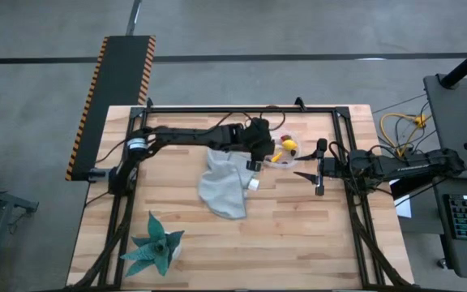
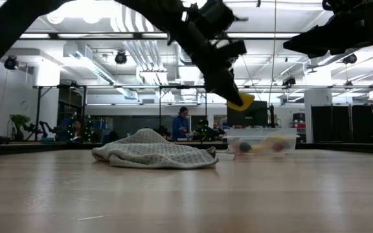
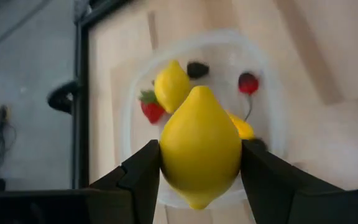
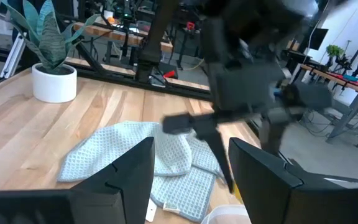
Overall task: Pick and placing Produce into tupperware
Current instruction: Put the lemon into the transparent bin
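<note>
We saw the left hand [image 3: 199, 163] clenched on a smooth yellow toy lemon [image 3: 200, 146], poised directly above the clear rounded plastic tupperware [image 3: 267, 68], while the right hand [image 1: 308, 175] waited beside it, spread open.

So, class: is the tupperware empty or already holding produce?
Holding produce: the tupperware contains a lemon, strawberry and small pieces; the left gripper holds another lemon above.
</note>
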